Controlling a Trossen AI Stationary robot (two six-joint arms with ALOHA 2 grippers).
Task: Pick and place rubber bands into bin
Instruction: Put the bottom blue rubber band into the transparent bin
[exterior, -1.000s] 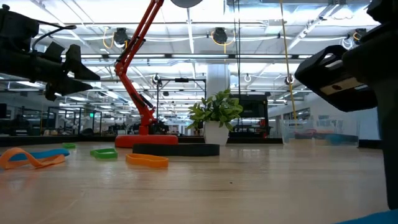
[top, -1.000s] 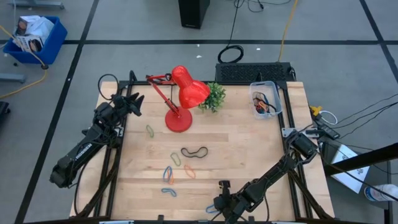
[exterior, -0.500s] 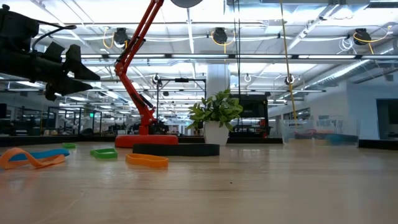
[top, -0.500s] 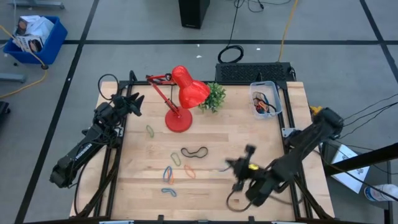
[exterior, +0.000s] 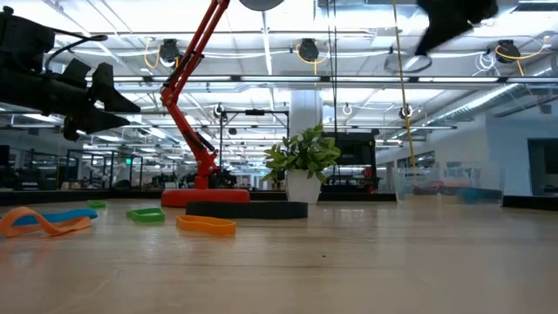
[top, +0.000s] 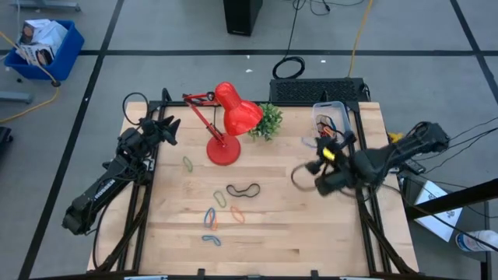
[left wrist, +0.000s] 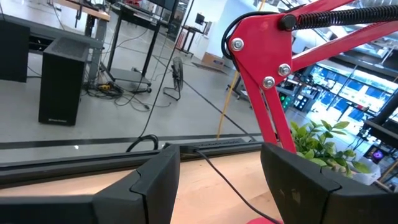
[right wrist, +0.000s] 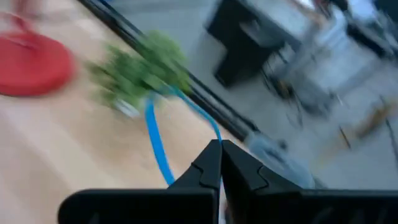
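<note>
— Blue rubber band (right wrist: 155,146): where is it?
— Pinched in the right gripper (right wrist: 221,152), fingers clamped together on it, raised over the counter (top: 311,225) near the clear bin (top: 333,124) at the far right corner.
— Left gripper (top: 167,128)?
— Fingers apart, holding nothing, beside the red lamp (top: 226,124).
— Other bands?
— Several bands (top: 226,206) lie loose mid-counter; some already sit in the bin.

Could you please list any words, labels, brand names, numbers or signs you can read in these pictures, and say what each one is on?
None can be read.
The blue crate on the floor holds printed packaging, too small to read.
The paper on the floor beside the table shows no legible print.
The lit screens in the room behind the red lamp are too blurred to read.
</note>
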